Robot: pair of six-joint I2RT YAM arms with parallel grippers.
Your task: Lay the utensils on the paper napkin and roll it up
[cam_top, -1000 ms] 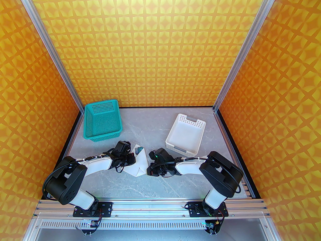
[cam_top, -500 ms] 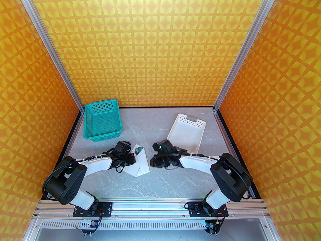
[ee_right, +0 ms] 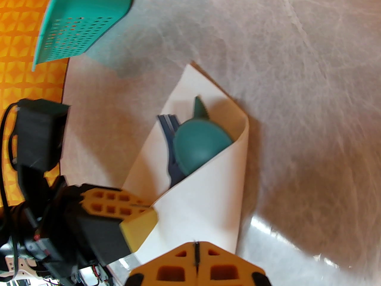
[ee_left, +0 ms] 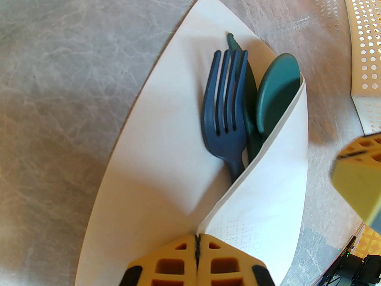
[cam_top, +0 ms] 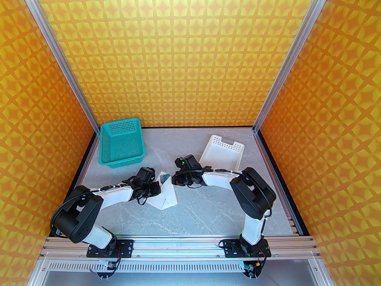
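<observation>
There was the paper napkin (cam_top: pixel 167 196) on the grey table (cam_top: pixel 208 219) between the two arms. One flap was folded over the utensils (ee_left: pixel 238 109), and fork (ee_left: pixel 223 115), knife (ee_left: pixel 251 97) and spoon (ee_left: pixel 276 82) heads poked out at the far end. The left gripper (ee_left: pixel 196 240), fingers pressed together, had its tip right at the fold's near end; whether it pinched paper, I couldn't tell. The right gripper (ee_right: pixel 196 247), closed too and holding nothing, sat just beside the napkin's right edge.

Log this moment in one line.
napkin: one flap folded over utensils, not rolled | left gripper: shut, tips at fold | right gripper: shut, at napkin's edge
</observation>
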